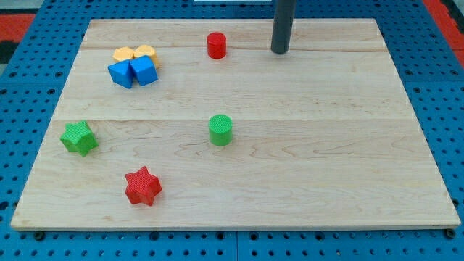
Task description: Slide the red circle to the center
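The red circle [216, 45] is a small red cylinder near the view's top, a little left of the middle of the wooden board [326, 145]. My tip [280, 51] stands to its right at about the same height in the view, well apart from it and touching no block. A green circle [220, 130] sits near the board's middle, straight below the red circle.
Two yellow blocks [135, 54] and two blue blocks [133, 72] are bunched at the view's upper left. A green star [78, 137] lies at the left edge. A red star [142, 186] lies at the lower left. Blue pegboard surrounds the board.
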Robot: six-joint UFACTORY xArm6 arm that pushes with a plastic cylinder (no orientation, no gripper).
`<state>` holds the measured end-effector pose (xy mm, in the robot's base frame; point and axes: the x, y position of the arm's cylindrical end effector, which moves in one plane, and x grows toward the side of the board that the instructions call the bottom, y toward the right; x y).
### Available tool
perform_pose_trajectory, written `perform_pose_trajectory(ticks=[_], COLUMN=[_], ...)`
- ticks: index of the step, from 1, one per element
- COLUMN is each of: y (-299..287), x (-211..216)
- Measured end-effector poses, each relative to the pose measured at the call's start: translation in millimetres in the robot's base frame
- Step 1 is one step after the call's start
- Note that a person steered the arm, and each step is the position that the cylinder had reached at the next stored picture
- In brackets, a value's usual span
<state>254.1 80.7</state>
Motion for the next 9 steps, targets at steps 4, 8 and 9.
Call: perform_pose_trajectory(ticks=[4, 8, 9], y=[-101, -122, -132], x=[-17, 69, 88])
